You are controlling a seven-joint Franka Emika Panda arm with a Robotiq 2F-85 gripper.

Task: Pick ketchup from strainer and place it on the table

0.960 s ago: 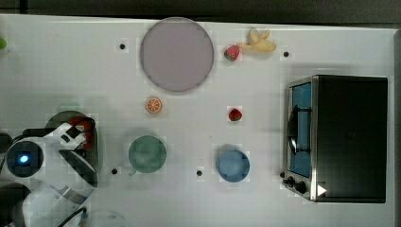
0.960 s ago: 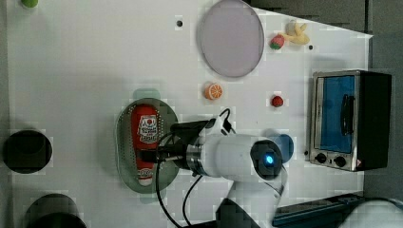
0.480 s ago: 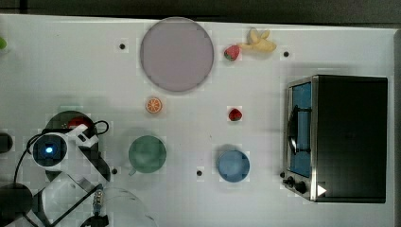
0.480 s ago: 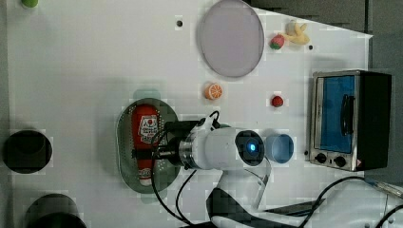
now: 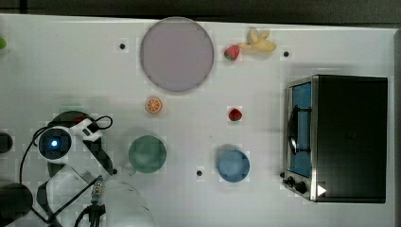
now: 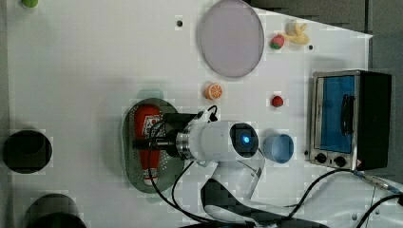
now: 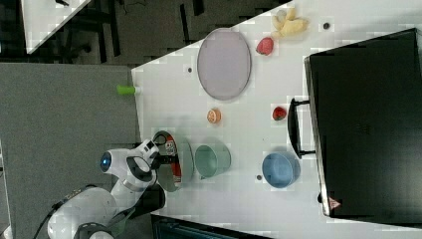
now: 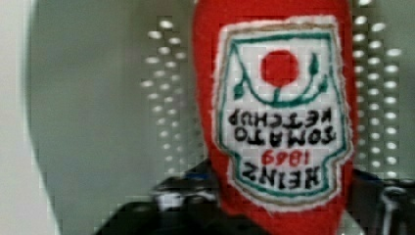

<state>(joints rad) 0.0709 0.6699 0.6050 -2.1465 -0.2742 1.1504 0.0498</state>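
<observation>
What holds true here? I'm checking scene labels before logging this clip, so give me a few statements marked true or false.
1. The ketchup lies inside the strainer. True.
2. The gripper is above the blue cup. False: in the left view it is over the strainer, at the ketchup; the blue cup stands apart, toward the toaster oven.
3. The orange slice lies on the table between the round plate and the green cup. True.
4. Both strawberries sit on the round plate. False: one strawberry lies beside the plate near the banana, the other strawberry on bare table.
5. The ketchup's label faces up. True.
</observation>
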